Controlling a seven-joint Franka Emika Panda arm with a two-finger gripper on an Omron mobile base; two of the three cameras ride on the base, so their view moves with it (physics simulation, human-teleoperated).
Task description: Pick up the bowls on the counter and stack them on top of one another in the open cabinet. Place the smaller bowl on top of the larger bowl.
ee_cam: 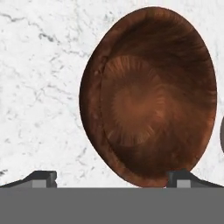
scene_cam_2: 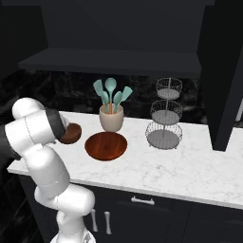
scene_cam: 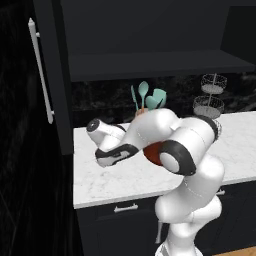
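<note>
The smaller bowl (ee_cam: 148,96), dark brown and deep, sits right below my gripper (ee_cam: 113,177) on the counter (ee_cam: 39,87). The jaws stand open, one fingertip well to the bowl's left, the other at its near rim, with nothing held. From the right base the smaller bowl (scene_cam_2: 71,134) peeks out beside my arm, and the larger bowl (scene_cam_2: 106,145) rests just to its right, wide and reddish. My hand (scene_cam: 111,154) hangs low over the counter (scene_cam: 100,182), and a reddish sliver of a bowl (scene_cam: 152,153) shows behind the arm. The open cabinet's shelf (scene_cam: 150,64) runs above.
A beige cup with teal utensils (scene_cam_2: 111,118) stands behind the bowls. A three-tier wire basket (scene_cam_2: 164,119) is to the right. The cabinet door (scene_cam: 50,75) with its silver bar handle stands open at the left. Dark drawers run under the slab.
</note>
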